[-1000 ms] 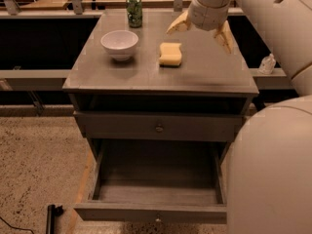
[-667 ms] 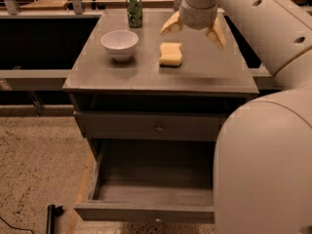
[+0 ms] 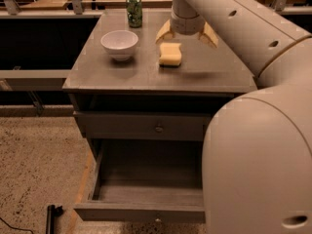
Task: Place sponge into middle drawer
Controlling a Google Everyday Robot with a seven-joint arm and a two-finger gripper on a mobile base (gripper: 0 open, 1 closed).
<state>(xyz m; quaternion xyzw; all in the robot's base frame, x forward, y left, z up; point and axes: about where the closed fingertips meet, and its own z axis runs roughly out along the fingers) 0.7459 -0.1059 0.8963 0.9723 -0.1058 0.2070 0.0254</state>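
The claw [image 3: 187,39] has swung over to hang just behind the sponge [image 3: 170,54] on the desk [image 3: 146,77], spread wide, empty. The middle drawer [image 3: 141,212], below the sponge, stands open; a grasp looks imminent.

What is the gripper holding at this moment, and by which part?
Nothing. The gripper hovers open over the far edge of the sponge, which lies free on the cabinet top.
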